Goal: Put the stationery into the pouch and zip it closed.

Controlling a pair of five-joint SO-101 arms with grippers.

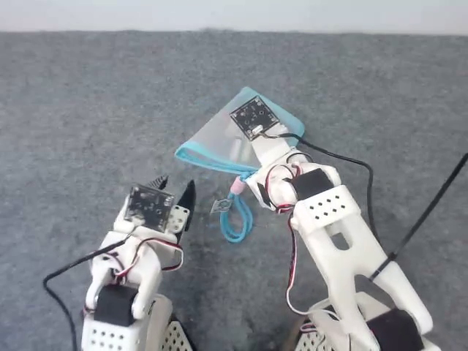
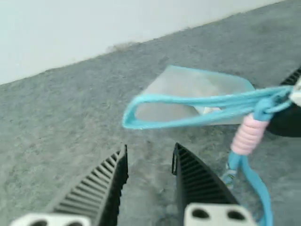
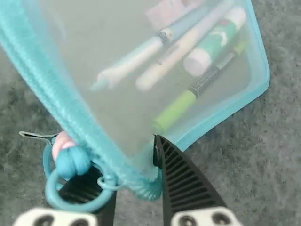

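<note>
Stationery (image 3: 178, 47) is already sitting inside the pouch (image 1: 219, 142): several pens and a glue stick are showing through the clear wall. Loading is judged done.

- The pouch is lying tilted on the carpet between the arms, one corner raised.
- The right gripper (image 3: 134, 181) is clamping the pouch's corner at the zipper end, jaws closed on the fabric.
- The left gripper (image 2: 149, 148) is hovering over bare carpet just short of the pouch's mouth, jaws spread, gripping nothing.
- From the left wrist, the zipper edge (image 2: 188, 110) is gaping as a long blue loop, so the zipping is judged not yet done.
- The pull cord (image 1: 235, 216) with its pink bead (image 2: 249, 134) is dangling near the clamped corner.

A grey carpet (image 1: 88, 110) is covering the table; a pale wall (image 1: 219, 14) is running along its far edge.
</note>
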